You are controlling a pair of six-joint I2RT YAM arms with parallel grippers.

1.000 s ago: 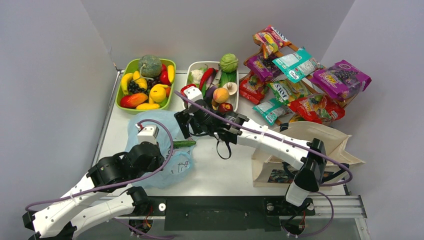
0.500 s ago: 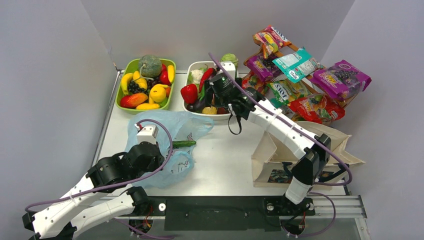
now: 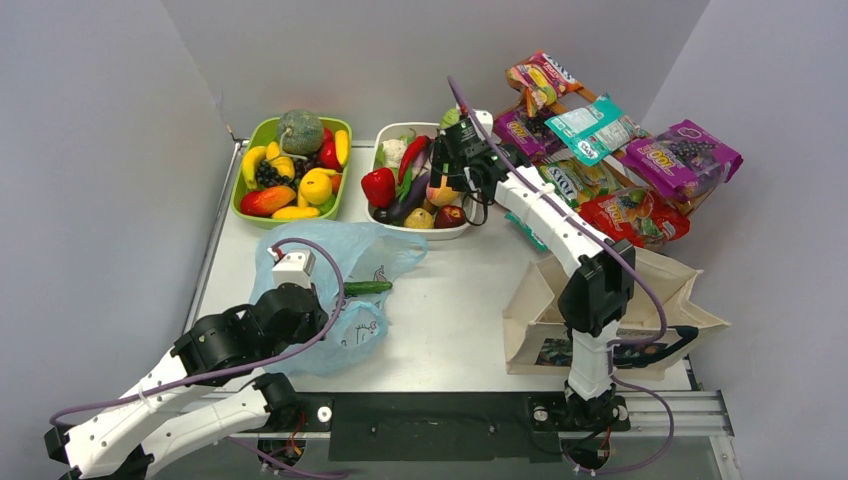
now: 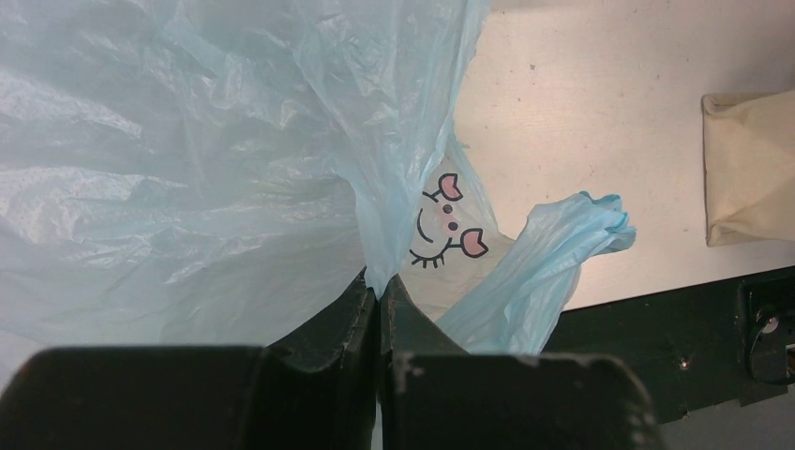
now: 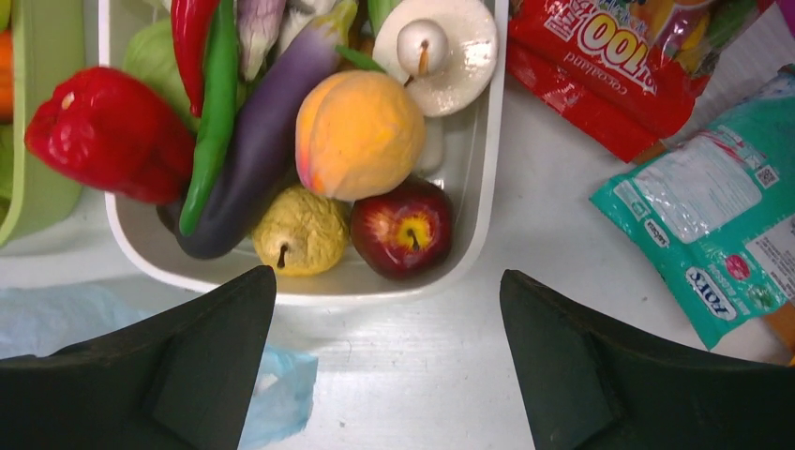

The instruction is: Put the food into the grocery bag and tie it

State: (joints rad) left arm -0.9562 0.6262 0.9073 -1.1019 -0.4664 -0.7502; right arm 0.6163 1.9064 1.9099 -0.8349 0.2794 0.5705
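Note:
The light-blue grocery bag (image 3: 350, 262) lies crumpled at the front left, with its printed face (image 4: 448, 220) and a loop handle (image 4: 544, 262) in the left wrist view. My left gripper (image 4: 380, 286) is shut on a fold of the bag's edge; it also shows in the top view (image 3: 325, 318). A green cucumber (image 3: 368, 288) lies at the bag's mouth. My right gripper (image 5: 386, 281) is open and empty, above the near rim of the white tray (image 5: 473, 220) that holds a peach (image 5: 359, 134), a red apple (image 5: 403, 228), a yellow pear (image 5: 300, 230) and an eggplant (image 5: 258, 155).
A green tray (image 3: 243, 203) of toy fruit stands at the back left. Snack packets (image 3: 600, 150) are piled at the back right. A beige canvas tote (image 3: 600, 300) lies at the front right, beside the right arm's base.
My right arm has swung from over the bag's mouth back to the white tray, its jaws open. The cucumber stays at the bag. The left gripper has not moved.

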